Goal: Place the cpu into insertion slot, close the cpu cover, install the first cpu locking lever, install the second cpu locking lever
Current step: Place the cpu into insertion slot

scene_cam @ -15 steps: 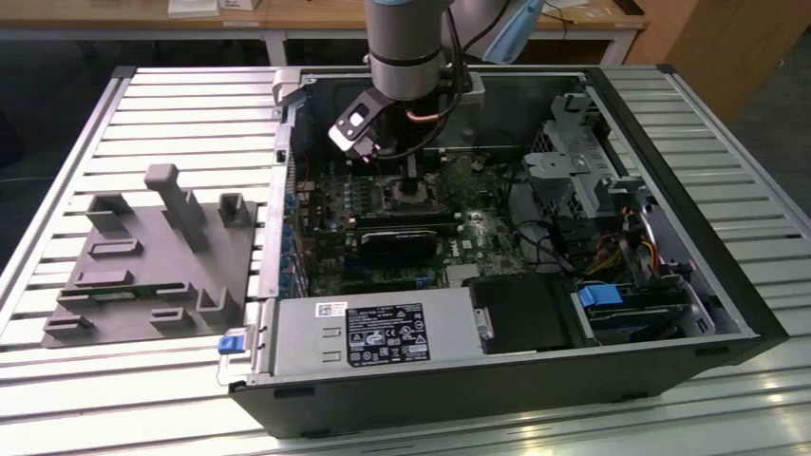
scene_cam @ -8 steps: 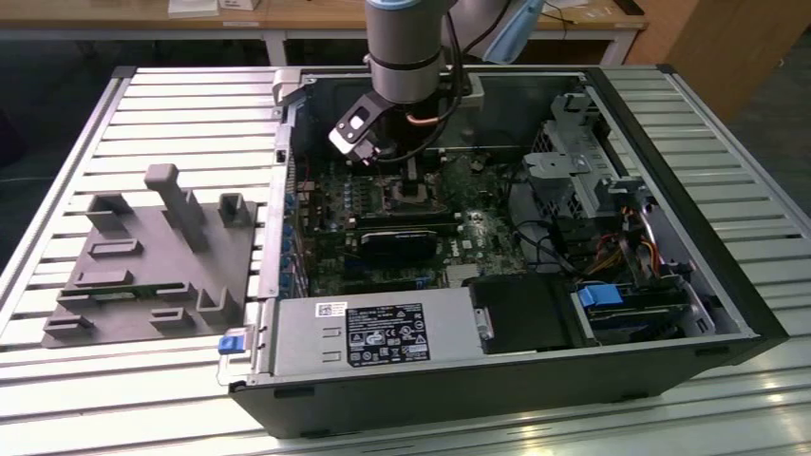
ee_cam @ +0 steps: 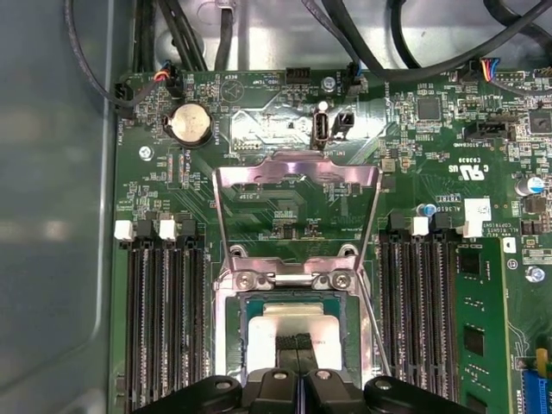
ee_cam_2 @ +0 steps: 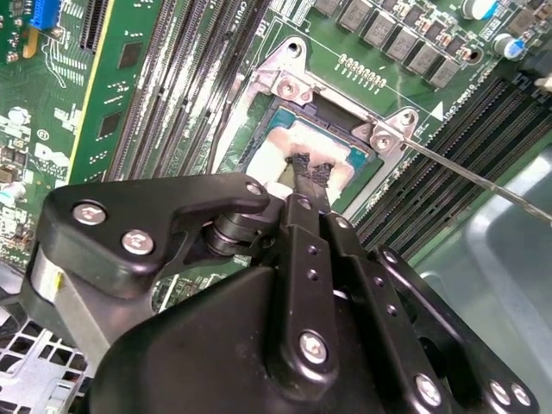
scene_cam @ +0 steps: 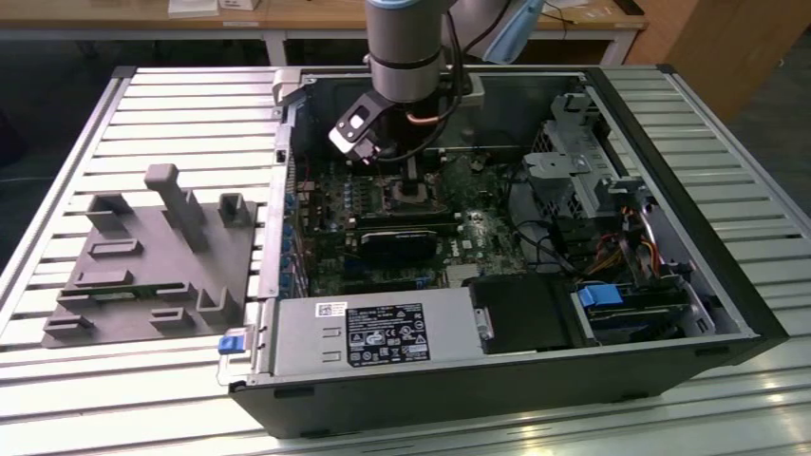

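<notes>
The cpu (ee_cam: 326, 338) lies flat in the slot (ee_cam: 235, 328), its grey top showing. The gripper (ee_cam: 297, 342) has its fingers closed together, tips on the middle of the cpu's top, seen in both wrist views. The cover (ee_cam: 297, 172) stands open, swung back from the slot's far edge. A thin lever (ee_cam: 373, 328) runs beside the slot. Memory slots (ee_cam: 164, 319) flank it on the green board (ee_cam: 414, 172). In the exterior view the arm reaches down into an open computer case (scene_cam: 709, 313) on a slatted table (scene_cam: 178, 95).

Pale grey cpu (ee_cam: 263, 332), black claw (ee_cam: 296, 342)
</notes>
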Robot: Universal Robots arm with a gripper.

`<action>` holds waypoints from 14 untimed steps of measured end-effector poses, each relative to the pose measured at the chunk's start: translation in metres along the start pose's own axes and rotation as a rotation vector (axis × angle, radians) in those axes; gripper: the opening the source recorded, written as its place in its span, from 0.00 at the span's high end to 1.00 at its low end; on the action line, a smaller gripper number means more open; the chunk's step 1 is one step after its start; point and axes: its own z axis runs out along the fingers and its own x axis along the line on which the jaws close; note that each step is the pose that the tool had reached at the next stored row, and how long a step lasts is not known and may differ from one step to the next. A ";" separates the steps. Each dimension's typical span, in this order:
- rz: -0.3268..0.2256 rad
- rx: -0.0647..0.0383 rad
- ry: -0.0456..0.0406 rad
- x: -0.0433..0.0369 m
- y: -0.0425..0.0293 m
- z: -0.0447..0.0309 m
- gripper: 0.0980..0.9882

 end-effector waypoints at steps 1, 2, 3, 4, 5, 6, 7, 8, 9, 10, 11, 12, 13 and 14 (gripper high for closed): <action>0.000 0.000 -0.0005 -0.0001 0.0001 -0.0020 1.00; 0.000 0.000 -0.0004 0.0000 0.0003 -0.0041 1.00; 0.000 0.000 -0.0003 0.0000 0.0005 -0.0067 1.00; 0.000 0.000 -0.0004 0.0001 0.0008 -0.0094 1.00; 0.000 0.000 -0.0004 0.0001 0.0010 -0.0121 1.00; 0.000 0.000 -0.0002 0.0002 0.0013 -0.0147 1.00; 0.000 0.000 -0.0004 0.0002 0.0015 -0.0177 1.00; 0.000 0.000 -0.0004 0.0003 0.0018 -0.0209 1.00; 0.000 0.000 -0.0004 0.0003 0.0021 -0.0241 1.00; 0.000 0.000 -0.0003 0.0004 0.0024 -0.0272 1.00; 0.000 0.000 -0.0003 0.0004 0.0027 -0.0303 1.00; 0.000 0.000 -0.0005 0.0005 0.0030 -0.0336 1.00; 0.000 0.000 -0.0004 0.0005 0.0032 -0.0366 1.00; 0.000 0.000 -0.0004 0.0006 0.0035 -0.0397 1.00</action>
